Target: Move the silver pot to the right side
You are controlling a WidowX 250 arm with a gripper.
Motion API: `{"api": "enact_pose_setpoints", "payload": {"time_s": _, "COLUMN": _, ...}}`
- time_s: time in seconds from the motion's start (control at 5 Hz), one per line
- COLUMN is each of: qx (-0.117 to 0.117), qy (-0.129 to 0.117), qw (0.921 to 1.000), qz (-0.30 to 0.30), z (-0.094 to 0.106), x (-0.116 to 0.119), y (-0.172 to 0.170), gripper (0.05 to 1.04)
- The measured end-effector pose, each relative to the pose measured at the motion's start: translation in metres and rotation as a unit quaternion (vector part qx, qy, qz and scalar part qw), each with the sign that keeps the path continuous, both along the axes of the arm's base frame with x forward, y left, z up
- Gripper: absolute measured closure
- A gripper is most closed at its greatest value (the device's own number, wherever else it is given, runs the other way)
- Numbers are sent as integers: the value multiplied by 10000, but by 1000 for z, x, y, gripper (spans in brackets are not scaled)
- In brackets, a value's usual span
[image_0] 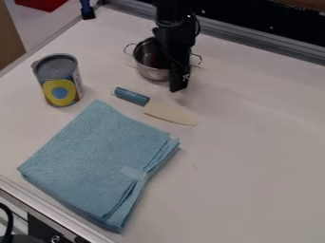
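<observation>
In the camera view, the black two-finger gripper hangs over the near side of the round silver metal pot, partly covering it; whether the claw is clamped or released cannot be determined. The pot sits upright at the upper middle of the white work surface, beyond the teal-handled, cream-bladed knife.

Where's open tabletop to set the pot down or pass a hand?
Widest: the white table at picture right, beyond the knife and cloth. A smaller gap lies between the can and pot. Crowded: around the pot, with the pincer at it, and where knife nears cloth.
</observation>
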State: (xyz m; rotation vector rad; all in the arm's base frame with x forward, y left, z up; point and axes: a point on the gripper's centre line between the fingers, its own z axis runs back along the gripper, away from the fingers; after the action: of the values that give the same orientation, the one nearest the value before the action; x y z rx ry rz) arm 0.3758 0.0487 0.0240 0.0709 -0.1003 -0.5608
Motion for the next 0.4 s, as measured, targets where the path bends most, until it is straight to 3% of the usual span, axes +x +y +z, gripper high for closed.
{"api": "enact_pose_setpoints", "payload": {"time_s": 0.2, "qx": -83, "qy": 46, "qw": 10000, "qz": -9, "z": -1, "x": 2, "y": 1, "gripper": 83}}
{"api": "enact_pose_setpoints", "payload": {"time_s": 0.4, "qx": -17, "qy": 106, "qw": 9999, "qz": 36, "z": -10, "x": 4, "y": 4, "gripper": 83}}
